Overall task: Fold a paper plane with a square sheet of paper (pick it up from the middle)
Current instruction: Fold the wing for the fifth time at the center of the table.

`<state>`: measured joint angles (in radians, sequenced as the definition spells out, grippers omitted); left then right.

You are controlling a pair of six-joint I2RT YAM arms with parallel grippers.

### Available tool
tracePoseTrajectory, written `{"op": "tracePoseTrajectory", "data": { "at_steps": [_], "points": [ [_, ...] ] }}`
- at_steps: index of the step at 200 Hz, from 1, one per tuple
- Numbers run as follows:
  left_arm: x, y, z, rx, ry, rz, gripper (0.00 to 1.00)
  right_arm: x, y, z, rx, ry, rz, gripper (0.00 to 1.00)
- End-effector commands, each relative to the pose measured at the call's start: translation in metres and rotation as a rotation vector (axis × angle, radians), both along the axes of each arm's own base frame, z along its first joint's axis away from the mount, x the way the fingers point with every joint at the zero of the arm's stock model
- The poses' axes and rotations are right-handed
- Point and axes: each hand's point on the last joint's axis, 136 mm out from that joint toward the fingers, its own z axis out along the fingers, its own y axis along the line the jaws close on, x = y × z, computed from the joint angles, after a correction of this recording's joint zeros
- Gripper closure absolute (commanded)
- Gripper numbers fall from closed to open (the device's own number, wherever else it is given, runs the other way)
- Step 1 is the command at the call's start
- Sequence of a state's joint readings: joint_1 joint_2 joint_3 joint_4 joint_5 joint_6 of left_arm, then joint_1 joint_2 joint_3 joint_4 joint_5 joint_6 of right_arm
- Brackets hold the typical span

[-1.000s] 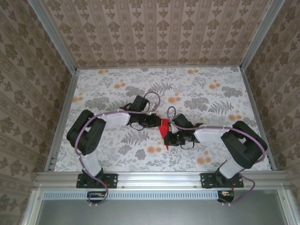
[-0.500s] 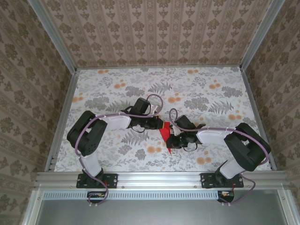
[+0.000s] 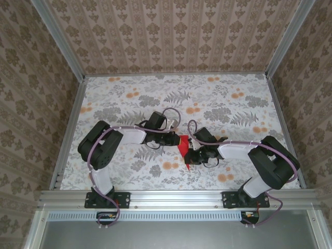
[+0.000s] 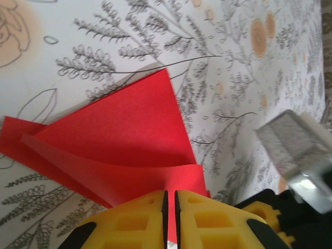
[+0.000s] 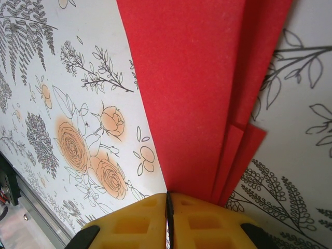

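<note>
As matte red paper (image 4: pixel 119 135) fans in creased layers, left end effector (image 4: pixel 170 194) nears it and right end effector (image 5: pixel 168 197) clamps it.

The desk (image 3: pixel 223 98) carries a white covering printed with grey fern leaves and orange flowers, is enclosed on three sides by walls (image 3: pixel 176 36) in beige damask wallpaper, and is edged by an aluminium rail (image 3: pixel 176 197) along its near side.

Top camera: fixed, high at near edge, looking down and forward over whole table (image 3: pixel 129 93). Both wrist cameras: very close, low over tabletop. All three share paper (image 3: pixel 182 146) and the print around it.
</note>
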<state>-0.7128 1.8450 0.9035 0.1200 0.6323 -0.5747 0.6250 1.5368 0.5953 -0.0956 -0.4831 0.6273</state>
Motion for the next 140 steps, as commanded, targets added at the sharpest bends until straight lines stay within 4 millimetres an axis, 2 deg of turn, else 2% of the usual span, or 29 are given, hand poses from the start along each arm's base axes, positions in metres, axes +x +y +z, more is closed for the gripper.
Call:
{"op": "tracePoseTrajectory", "data": {
  "at_steps": [1,70,140],
  "points": [
    [0.006,-0.002,-0.004,0.016,-0.038,-0.015,0.86,-0.025,-0.023,-0.020,-0.095,0.091,0.001,0.89],
    [0.015,0.004,-0.022,0.070,-0.038,0.007,0.87,-0.030,-0.026,-0.022,-0.104,0.110,0.006,0.88],
    [0.044,0.038,-0.039,0.214,-0.044,0.088,0.87,-0.041,-0.038,-0.031,-0.147,0.145,-0.004,0.88]
  ]
}}
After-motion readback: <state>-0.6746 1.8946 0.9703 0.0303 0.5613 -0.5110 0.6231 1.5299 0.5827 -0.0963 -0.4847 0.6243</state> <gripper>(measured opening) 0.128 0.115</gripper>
